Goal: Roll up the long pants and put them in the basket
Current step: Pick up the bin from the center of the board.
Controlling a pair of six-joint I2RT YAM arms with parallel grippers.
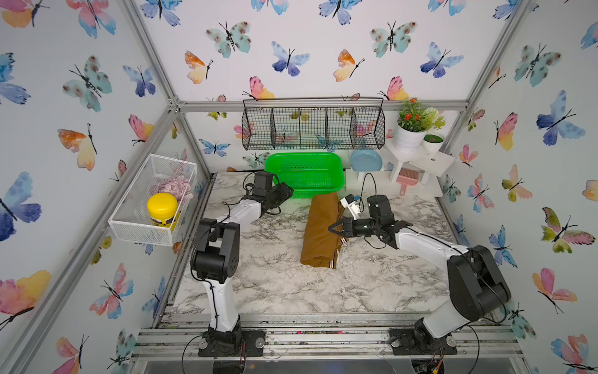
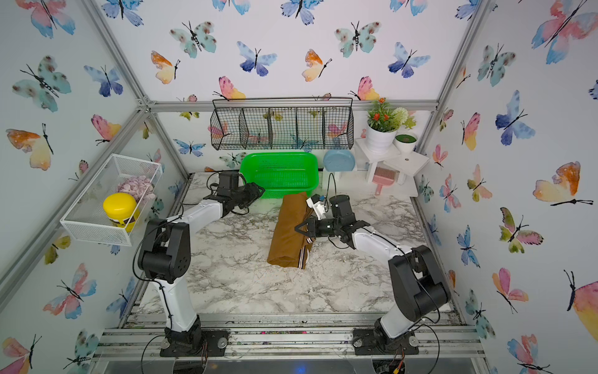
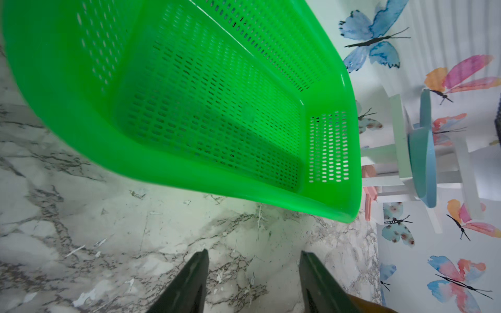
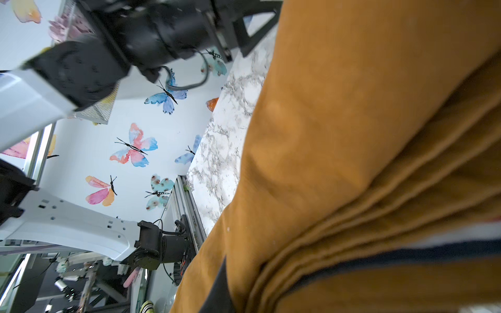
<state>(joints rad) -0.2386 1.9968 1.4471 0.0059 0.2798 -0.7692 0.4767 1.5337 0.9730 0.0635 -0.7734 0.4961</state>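
Observation:
The long pants [image 1: 318, 230] [image 2: 288, 230] are held up as a folded mustard-brown bundle above the middle of the marble table, with the striped waistband [image 1: 334, 259] at the near end. My right gripper [image 1: 334, 228] [image 2: 299, 228] reaches in from the right and is shut on the bundle's stacked cloth edges. In the right wrist view the pants [image 4: 339, 135] fill the right part of the frame; one dark finger [image 4: 217, 287] shows against the cloth and the other is hidden. My left gripper [image 1: 289, 191] [image 3: 254, 253] hovers open over bare marble beside the green basket. A corner of the pants [image 3: 366, 306] is next to it.
A green plastic basket [image 1: 304, 191] [image 3: 162, 168] stands just behind the pants. At the back are a black wire wall rack [image 1: 312, 128], a blue plate [image 1: 365, 160], white stools with plant pots [image 1: 409, 139] and a pink dustpan [image 1: 406, 181]. On the left wall hangs a white mesh basket [image 1: 136, 223] holding a yellow-lidded jar [image 1: 161, 209].

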